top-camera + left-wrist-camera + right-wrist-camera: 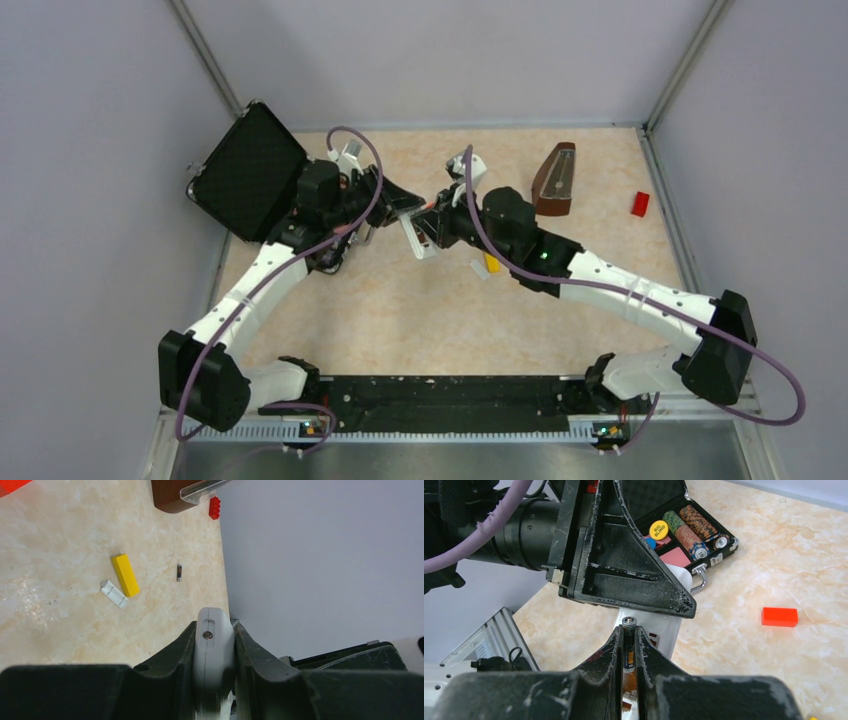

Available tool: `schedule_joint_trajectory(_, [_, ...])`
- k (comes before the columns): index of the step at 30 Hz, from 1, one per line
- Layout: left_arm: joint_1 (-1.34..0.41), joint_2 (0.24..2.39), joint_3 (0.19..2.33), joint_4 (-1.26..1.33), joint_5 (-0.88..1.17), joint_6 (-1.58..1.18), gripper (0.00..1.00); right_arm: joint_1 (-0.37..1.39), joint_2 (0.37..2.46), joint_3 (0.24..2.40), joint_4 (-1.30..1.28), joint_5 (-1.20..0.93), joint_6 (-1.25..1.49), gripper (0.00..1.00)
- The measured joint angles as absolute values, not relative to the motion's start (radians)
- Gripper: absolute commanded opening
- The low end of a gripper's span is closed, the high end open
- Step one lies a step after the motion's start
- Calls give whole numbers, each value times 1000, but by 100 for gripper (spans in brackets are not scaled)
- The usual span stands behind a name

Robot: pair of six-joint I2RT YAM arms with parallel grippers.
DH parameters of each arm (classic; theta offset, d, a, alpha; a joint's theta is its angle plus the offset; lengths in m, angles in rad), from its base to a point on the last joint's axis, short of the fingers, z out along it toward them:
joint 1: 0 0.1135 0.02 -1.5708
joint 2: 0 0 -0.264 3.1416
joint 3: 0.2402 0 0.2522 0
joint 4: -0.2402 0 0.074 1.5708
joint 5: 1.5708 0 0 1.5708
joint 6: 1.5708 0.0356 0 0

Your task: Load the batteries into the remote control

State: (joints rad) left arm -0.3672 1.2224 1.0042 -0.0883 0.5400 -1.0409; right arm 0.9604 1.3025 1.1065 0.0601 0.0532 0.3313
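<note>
Remote control (418, 238), a small flat white plastic bar, hangs above the middle of the tabletop (400, 320), clamped in the left claw (215, 627), its long axis slanting toward the near right in the top view. Right claw (629, 630) pinches one slim dark cylindrical battery (629, 656) lengthwise, its silvery end pointing at the remote. A second battery (179, 573) lies loose on the tabletop, right of a yellow rectangular block (125, 575).

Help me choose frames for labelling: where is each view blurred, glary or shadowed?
Left wrist view: black left gripper fingers soft at the bottom edge, slim dark loose battery beyond them sharp. Right wrist view: right gripper fingers blur near the lens, black poker-chip case crisp. Top view: even light, faint shadows, no harsh glare.
</note>
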Motion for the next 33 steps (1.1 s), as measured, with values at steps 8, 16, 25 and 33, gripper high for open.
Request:
schedule_joint_trajectory(8, [-367,1223,1019,-92,542,-1035,0,960,1303,1097,61,64,309,7])
schedule_joint_trajectory(16, [-367,1242,1022,-105,543,-1021,0,960,1304,1086,60,82,291,11])
schedule_joint_trajectory(25, [-367,1245,1035,-124,542,-1011,0,961,1308,1086,33,56,280,16])
schedule_joint_trajectory(33, [-365,1258,1035,-147,540,-989,0,961,1314,1087,1,47,285,21])
